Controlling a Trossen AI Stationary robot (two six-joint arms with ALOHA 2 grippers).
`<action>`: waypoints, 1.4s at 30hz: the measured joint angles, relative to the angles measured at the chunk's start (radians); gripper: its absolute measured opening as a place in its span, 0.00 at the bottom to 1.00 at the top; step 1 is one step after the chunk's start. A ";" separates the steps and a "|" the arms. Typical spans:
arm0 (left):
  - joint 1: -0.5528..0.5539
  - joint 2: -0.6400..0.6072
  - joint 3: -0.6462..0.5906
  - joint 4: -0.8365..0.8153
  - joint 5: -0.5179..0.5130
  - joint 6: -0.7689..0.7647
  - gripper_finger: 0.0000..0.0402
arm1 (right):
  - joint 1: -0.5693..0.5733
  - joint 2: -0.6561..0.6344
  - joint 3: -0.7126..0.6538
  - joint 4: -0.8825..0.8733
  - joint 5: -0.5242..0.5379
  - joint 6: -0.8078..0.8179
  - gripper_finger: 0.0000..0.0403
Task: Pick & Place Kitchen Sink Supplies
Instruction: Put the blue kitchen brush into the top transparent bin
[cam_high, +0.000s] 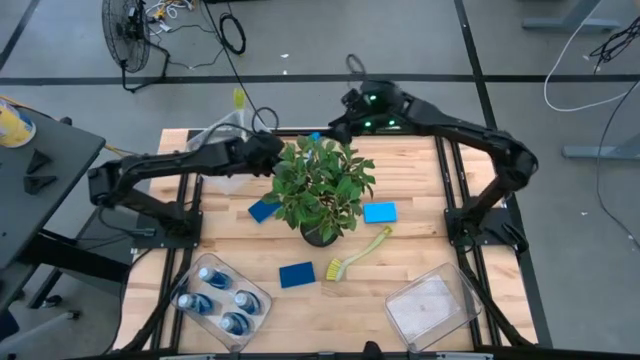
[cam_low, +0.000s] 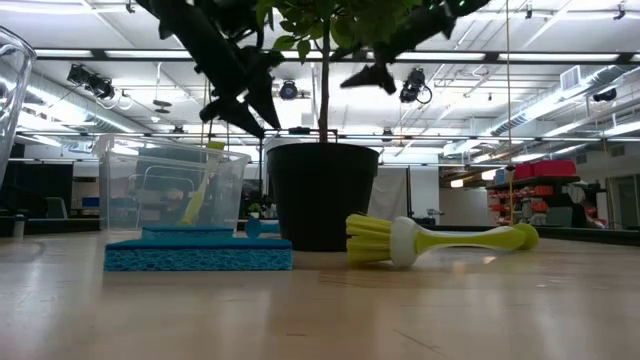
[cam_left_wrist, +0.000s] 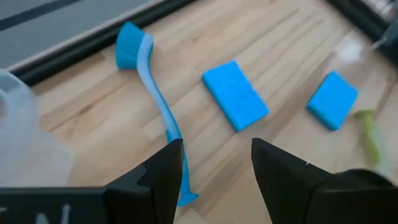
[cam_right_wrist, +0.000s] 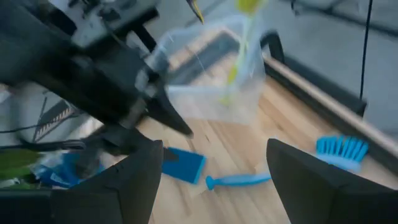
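From the high view, your left tool (cam_high: 268, 150) and right tool (cam_high: 335, 125) both hang at the far side of the tabletop (cam_high: 420, 255), behind the potted plant (cam_high: 320, 185). Blue bottles (cam_high: 215, 295) sit in a clear bin (cam_high: 255, 300); a yellow-green brush (cam_high: 357, 255) lies near three blue sponges (cam_high: 297, 274).

The low view shows that brush (cam_low: 440, 240) beside the pot.

In the left wrist view, your fingers (cam_left_wrist: 165, 174) stand spread over a blue brush (cam_left_wrist: 152, 93).

In the right wrist view, the fingers (cam_right_wrist: 134, 177) are spread, apparently empty, above the same brush (cam_right_wrist: 339, 152).
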 joint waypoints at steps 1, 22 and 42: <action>-0.004 0.014 0.000 0.001 -0.007 0.000 0.48 | -0.003 -0.022 0.000 0.000 0.002 -0.009 0.71; -0.131 0.265 0.000 0.084 -0.202 0.017 0.48 | -0.008 -0.289 0.000 -0.005 0.074 -0.038 0.71; -0.095 0.419 0.000 0.136 -0.203 -0.025 0.48 | 0.015 -0.283 0.000 -0.080 0.088 -0.015 0.71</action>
